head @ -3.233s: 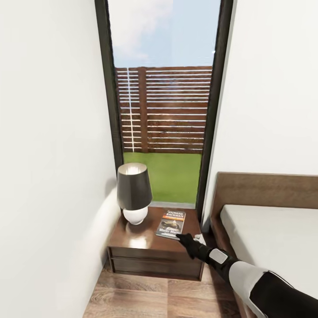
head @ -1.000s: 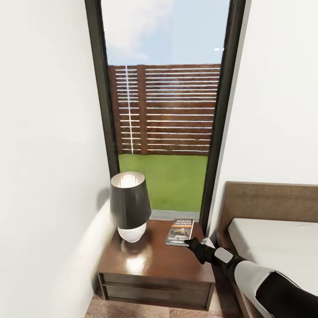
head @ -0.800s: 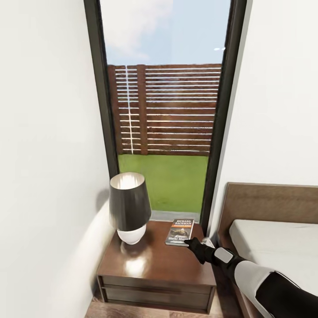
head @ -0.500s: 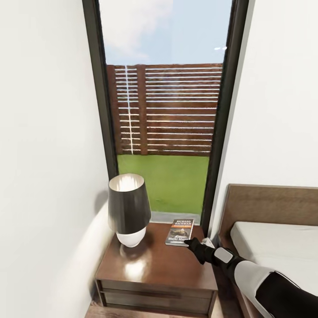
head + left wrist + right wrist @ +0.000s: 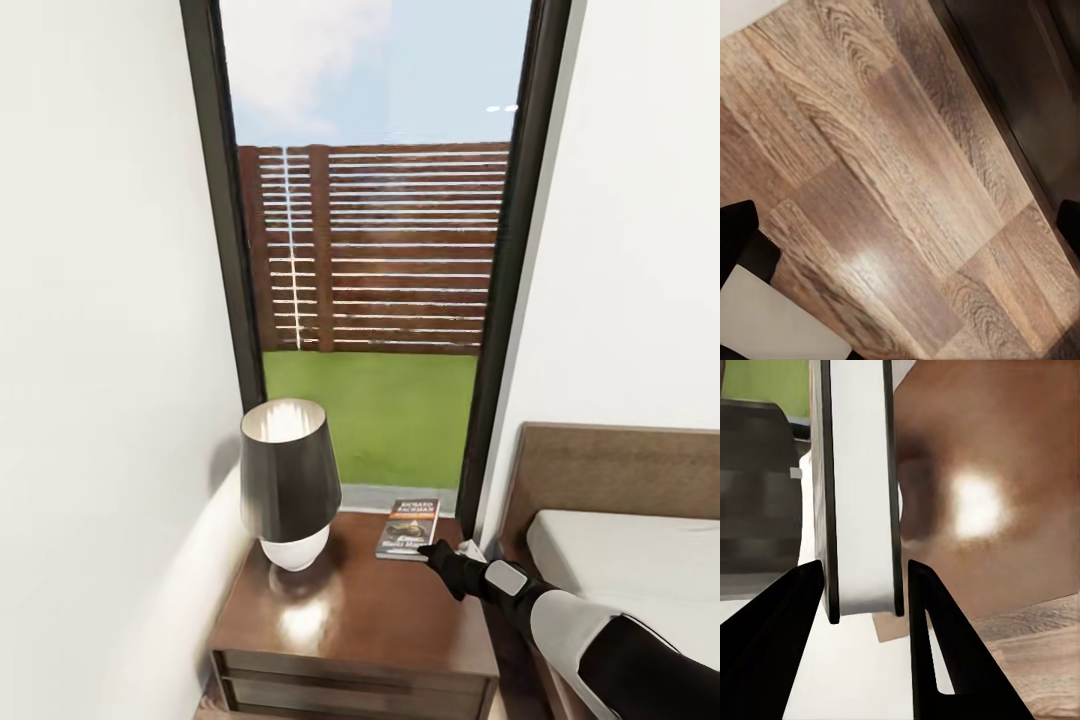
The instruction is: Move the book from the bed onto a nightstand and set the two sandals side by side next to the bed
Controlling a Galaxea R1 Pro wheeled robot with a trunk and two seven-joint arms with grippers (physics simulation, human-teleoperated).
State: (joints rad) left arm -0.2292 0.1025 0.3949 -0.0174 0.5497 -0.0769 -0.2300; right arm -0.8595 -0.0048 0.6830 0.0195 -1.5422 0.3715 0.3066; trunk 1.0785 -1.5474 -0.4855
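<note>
The book [image 5: 408, 528] is held above the nightstand [image 5: 350, 620] beside the lamp [image 5: 287, 480], so I judge that half not yet done. My right gripper [image 5: 432, 549] sits at its near edge, fingers [image 5: 795, 645] parted around the spine, gripping it. My left gripper [image 5: 900, 247] hangs open and empty over the floor [image 5: 885, 180]; the sandals remain.

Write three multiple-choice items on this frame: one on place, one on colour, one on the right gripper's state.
1. Where is the book?
A on the bed
B above the nightstand
C on the floor
2. What colour is the lamp shade?
A dark
B blue
C red
3. The right gripper fingers are:
A shut on nothing
B either side of the book's edge, holding it
C far from it

B: it is held above the nightstand. A: dark shade, white base. B: the right wrist view shows the book between them.
</note>
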